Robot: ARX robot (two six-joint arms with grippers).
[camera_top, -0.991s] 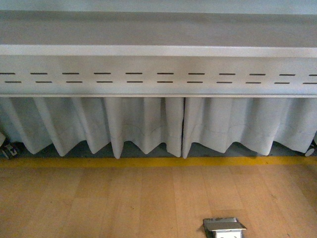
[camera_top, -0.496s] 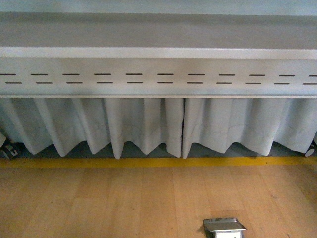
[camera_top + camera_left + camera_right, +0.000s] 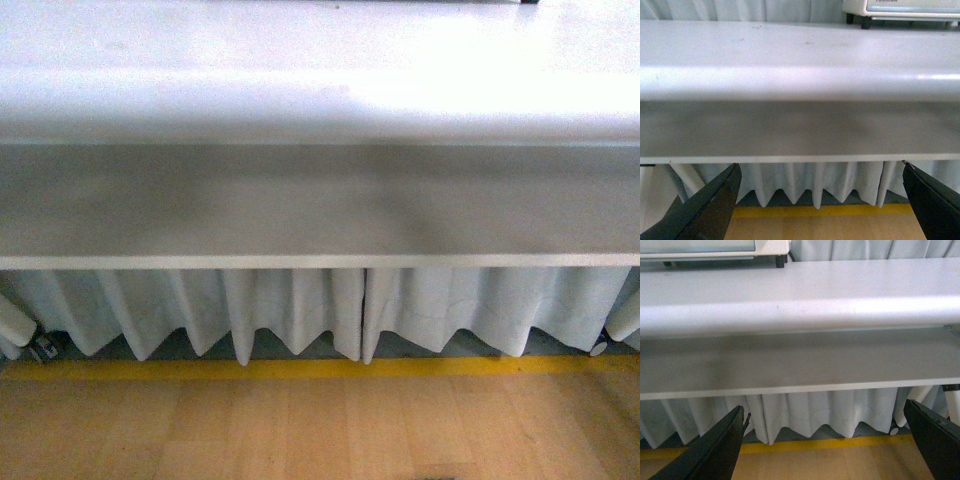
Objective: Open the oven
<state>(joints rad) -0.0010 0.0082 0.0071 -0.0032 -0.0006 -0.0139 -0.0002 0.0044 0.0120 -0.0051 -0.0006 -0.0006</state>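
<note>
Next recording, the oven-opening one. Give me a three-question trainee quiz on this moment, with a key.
1. True or false: the left gripper is shut on the oven.
2. Where does the oven stand? A: on the white table, toward its far side. B: on a chair. C: on a wall shelf.
3. What colour is the stripe on the wooden floor below the table?
Key: 1 false, its jaws stand wide open, holding nothing. 2 A. 3 yellow.
</note>
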